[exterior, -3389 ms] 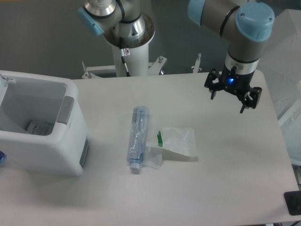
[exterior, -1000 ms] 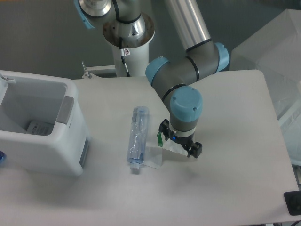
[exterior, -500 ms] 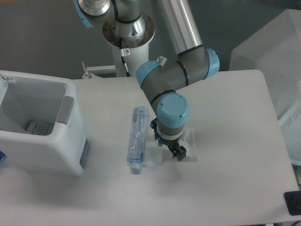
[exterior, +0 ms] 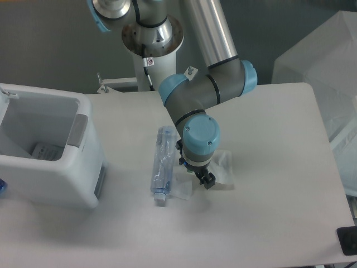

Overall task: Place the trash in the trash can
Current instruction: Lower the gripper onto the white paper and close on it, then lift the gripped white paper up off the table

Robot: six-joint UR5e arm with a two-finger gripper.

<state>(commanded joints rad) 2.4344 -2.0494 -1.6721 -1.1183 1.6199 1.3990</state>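
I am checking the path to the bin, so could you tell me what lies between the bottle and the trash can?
Nothing: in the camera view only bare table separates the bottle from the trash can.

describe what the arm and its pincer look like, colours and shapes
The arm is built of silver-grey metal tubes joined by dark grey cylindrical joints with round light-blue end caps. Its white column stands at the table's far edge, with a thin black cable running down it. The pincer is small and black.
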